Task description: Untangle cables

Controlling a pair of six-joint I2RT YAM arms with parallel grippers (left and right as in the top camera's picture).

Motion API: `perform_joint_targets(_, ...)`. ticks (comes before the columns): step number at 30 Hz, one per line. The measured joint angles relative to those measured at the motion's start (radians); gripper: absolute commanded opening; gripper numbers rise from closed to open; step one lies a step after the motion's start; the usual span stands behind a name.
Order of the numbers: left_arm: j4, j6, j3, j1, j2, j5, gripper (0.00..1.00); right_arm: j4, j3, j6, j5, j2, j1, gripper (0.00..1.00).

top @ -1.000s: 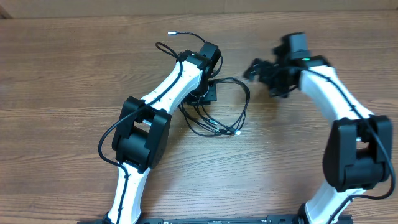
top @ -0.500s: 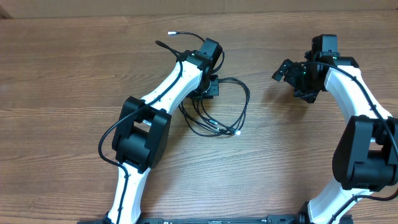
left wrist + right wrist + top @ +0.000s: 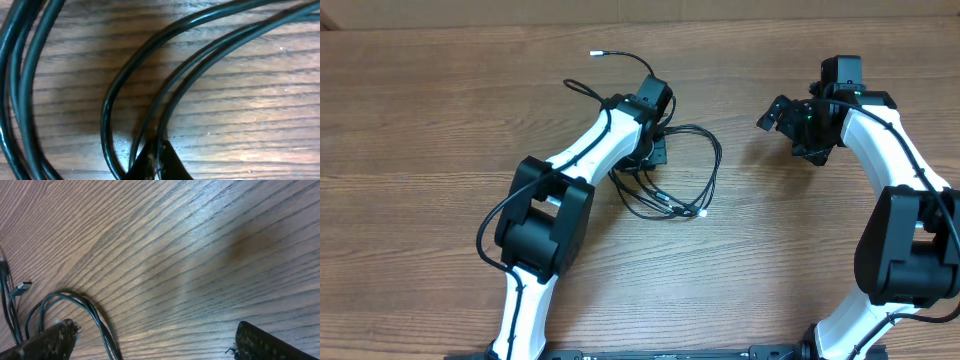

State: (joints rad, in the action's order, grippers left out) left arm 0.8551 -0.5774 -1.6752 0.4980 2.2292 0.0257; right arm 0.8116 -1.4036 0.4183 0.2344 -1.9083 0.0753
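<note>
1. Black cables (image 3: 672, 178) lie in a loose tangle on the wooden desk (image 3: 440, 120). They sit directly under the left end effector (image 3: 153, 164) and spread out past its tips. They are well apart from the right end effector (image 3: 772, 112).
2. The left end effector is pinched together on the cables. In the left wrist view two strands are seen running into its closed tips, so more than one strand may be caught. The right end effector is spread wide and nothing is held in it.
3. The step in hand is judged to be the drawing of a pinched strand out of the bundle.
   - The pull is best made slowly and along the line of the strand, away from the crossings beside the tips.
   - The silver plug (image 3: 698, 211) at the far side of the loop should be watched. If the whole tangle is dragged along with it, nothing is being freed.
   - The rest of the bundle is probably best pinned or taken up by the right end effector, which must first be brought across to it.
   - If two strands are indeed clamped, the grip may need to be reset on a single one.
4. Compared with the frame a second ago:
   - The left end effector has gone from slightly parted to fully closed, and its arm has shifted a little over the tangle.
   - The right end effector has been drawn away from the cables, with its fingers kept wide.
   - The thin loop beyond the left wrist has been nudged slightly.
</note>
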Motion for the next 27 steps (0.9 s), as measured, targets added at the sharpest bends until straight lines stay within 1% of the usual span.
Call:
perform_joint_targets(4, 0.011, 0.011, 0.005, 0.0, -0.005, 0.0, 0.04, 0.0, 0.0, 0.0, -0.003, 0.0, 0.0, 1.0)
perform_joint_targets(10, 0.079, 0.042, 0.021, 0.0, -0.037, 0.0, 0.04, 0.001, 0.0, 0.0, -0.003, 0.0, 0.0, 1.0)
perform_joint_targets(19, 0.175, 0.058, 0.027, 0.0, -0.225, 0.008, 0.04, 0.0, 0.0, 0.0, -0.003, 0.0, 0.0, 1.0)
perform_joint_targets(27, 0.242, 0.06, 0.028, 0.0, -0.233, -0.013, 0.04, 0.0, 0.0, 0.0, -0.003, 0.0, 0.0, 1.0)
